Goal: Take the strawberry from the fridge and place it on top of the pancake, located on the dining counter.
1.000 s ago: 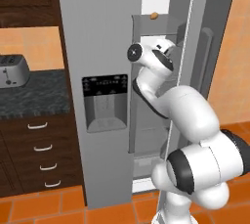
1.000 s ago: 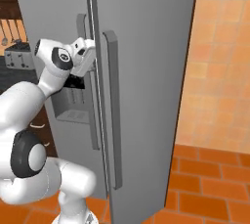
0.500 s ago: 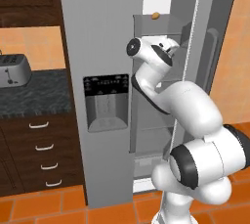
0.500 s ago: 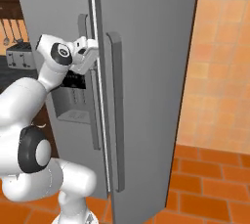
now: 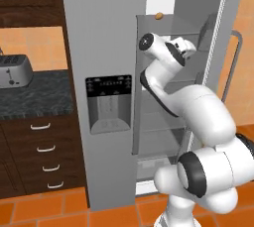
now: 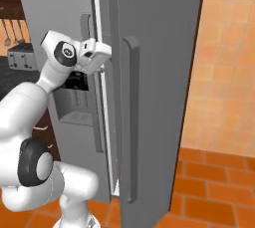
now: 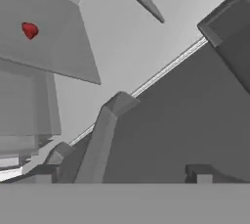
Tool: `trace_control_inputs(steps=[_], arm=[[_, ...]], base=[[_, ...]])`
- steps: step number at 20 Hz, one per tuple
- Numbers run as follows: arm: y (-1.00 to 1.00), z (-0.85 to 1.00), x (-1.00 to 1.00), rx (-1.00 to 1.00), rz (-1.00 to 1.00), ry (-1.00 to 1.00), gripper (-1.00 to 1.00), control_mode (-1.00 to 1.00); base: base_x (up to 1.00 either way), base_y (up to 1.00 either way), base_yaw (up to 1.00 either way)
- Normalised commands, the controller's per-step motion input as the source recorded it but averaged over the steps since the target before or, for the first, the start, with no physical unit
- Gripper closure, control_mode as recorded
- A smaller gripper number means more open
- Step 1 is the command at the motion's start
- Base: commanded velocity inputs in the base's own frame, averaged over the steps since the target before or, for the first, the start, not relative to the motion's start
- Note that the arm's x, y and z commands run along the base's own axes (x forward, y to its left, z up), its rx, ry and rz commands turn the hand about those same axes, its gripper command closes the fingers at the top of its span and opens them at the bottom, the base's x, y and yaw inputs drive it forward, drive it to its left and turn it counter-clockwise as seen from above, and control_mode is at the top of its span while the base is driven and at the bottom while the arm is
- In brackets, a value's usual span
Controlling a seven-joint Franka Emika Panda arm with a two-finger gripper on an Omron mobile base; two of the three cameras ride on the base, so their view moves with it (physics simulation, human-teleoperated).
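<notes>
The fridge (image 5: 104,37) has its right door (image 6: 159,97) swung open. My hand (image 5: 184,48) reaches into the opening at upper-shelf height and sits in the gap beside the door edge in the right base view (image 6: 96,54). In the hand view a tiny red strawberry (image 7: 30,30) lies on a grey shelf at the upper left, well away from my gripper (image 7: 120,173). The gripper is open and holds nothing. The pancake and the dining counter are out of view.
A small orange-brown oval item (image 5: 158,16) lies on the top shelf above my hand. Glass shelves (image 5: 158,122) run below the arm. The open door's long handle (image 6: 130,122) is close on the right. A dark counter with a toaster (image 5: 14,71) lies to the left.
My hand has moved to the right, further into the fridge opening. The right door stands a little wider. The jaws have stayed open.
</notes>
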Motion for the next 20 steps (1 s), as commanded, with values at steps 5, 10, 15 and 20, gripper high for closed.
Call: trace_control_inputs(steps=[5,10,15,20], arm=[[-1.00,0.01,-0.15,0.14,-0.03,-0.18,-1.00,-1.00],[-1.00,0.03,-0.04,0.14,0.00,-0.18,-1.00,-1.00],[-1.00,0.00,0.00,0.14,0.00,-0.08,-1.00,-1.00],[-1.00,0.00,0.00,0.11,0.02,-0.04,-1.00,-1.00]], base=[[0.00,0.00,0.00],[0.00,0.00,0.00],[0.00,0.00,0.00],[0.00,0.00,0.00]])
